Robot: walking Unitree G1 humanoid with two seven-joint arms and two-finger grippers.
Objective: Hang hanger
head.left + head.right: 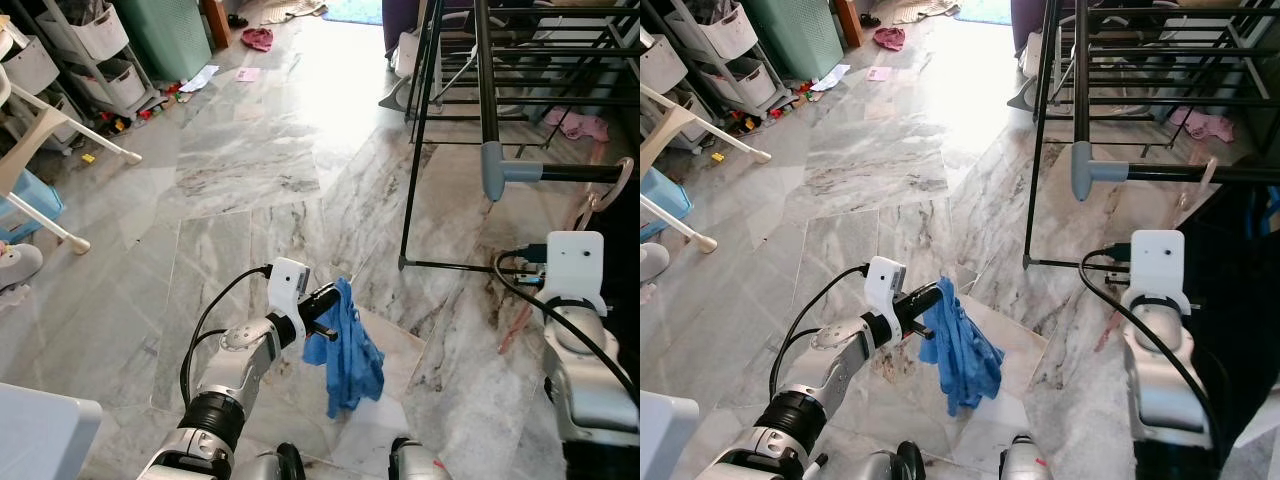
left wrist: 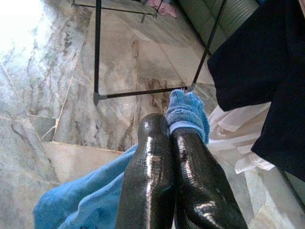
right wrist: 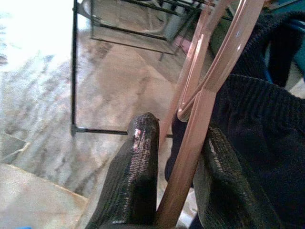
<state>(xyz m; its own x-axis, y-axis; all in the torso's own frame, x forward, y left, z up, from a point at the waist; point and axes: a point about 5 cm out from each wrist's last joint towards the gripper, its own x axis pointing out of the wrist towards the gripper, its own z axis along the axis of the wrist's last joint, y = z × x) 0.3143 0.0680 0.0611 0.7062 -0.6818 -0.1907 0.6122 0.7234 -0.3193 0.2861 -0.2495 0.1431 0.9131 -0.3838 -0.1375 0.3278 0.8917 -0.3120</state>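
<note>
My left gripper [image 1: 331, 301] is shut on a blue cloth [image 1: 346, 352] that hangs from it above the marble floor; the fingertips [image 2: 155, 129] are pressed together with the cloth's edge [image 2: 188, 110] pinched between them. My right gripper [image 3: 183, 131] is open around the stem of a rose-pink hanger [image 3: 212, 78], which carries a dark knitted garment [image 3: 267, 119]. The hanger's hook [image 1: 612, 180] rises beside the black drying rack [image 1: 487, 90], close to the rack's grey corner joint [image 1: 492, 170] and its horizontal bar.
The rack's legs and bottom bar [image 1: 440, 265] stand right ahead on the floor. White shelving with baskets [image 1: 95, 40], a white chair leg [image 1: 70, 135], a blue bin [image 1: 30, 205] and small toys [image 1: 150, 110] line the left. Pink slippers [image 1: 580, 125] lie under the rack.
</note>
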